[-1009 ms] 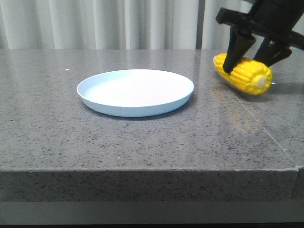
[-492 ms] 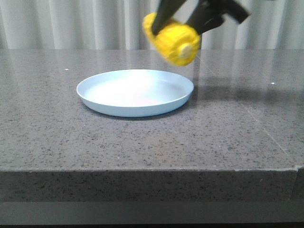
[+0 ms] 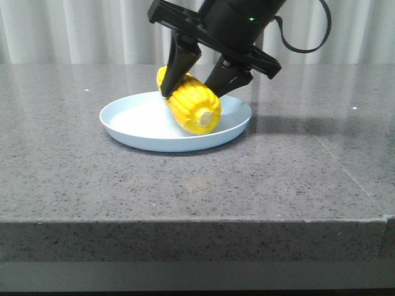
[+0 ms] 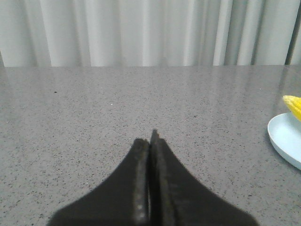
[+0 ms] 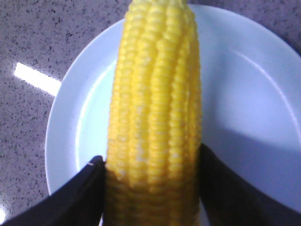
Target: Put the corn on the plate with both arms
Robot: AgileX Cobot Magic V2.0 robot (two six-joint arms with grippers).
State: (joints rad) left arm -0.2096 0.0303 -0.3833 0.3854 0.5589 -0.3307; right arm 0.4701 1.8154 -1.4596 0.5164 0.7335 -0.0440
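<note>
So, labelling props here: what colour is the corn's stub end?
Pale cream, on the bright yellow corn; clearest in the front view.

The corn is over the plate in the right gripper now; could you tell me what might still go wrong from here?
The corn is round and tilted in the right gripper; if released now it may roll off the shallow plate, whose rim is low. Whether it touches the plate yet is unclear, so opening could drop it. The fingers grip only one end, so it could pivot.
</note>
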